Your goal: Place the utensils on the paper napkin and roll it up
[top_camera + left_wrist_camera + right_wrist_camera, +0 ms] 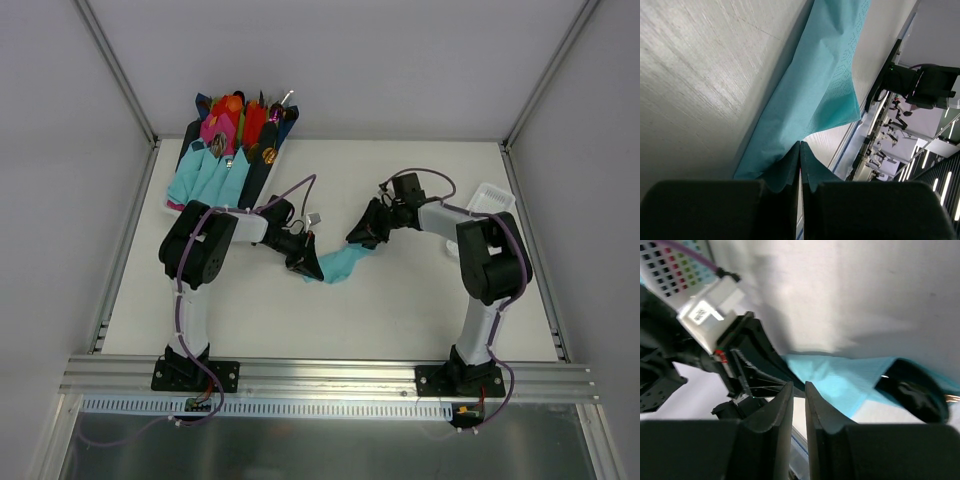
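The teal paper napkin (340,263) lies crumpled mid-table between my two grippers. My left gripper (308,266) is at its left end. In the left wrist view the jaws (800,145) are pressed together at the napkin's (815,85) lower corner. My right gripper (362,238) is at the napkin's right end. In the right wrist view its jaws (799,386) stand a narrow gap apart with nothing between them, and the napkin (840,382) lies just beyond the tips. A dark oval spoon bowl (912,396) shows inside the napkin's fold. Other utensils are hidden.
A tray (170,208) at the back left holds several teal, pink, red and navy napkin rolls (225,150) with cutlery. A small white basket (490,197) stands at the back right. The left gripper's body (740,355) is close in front of the right jaws.
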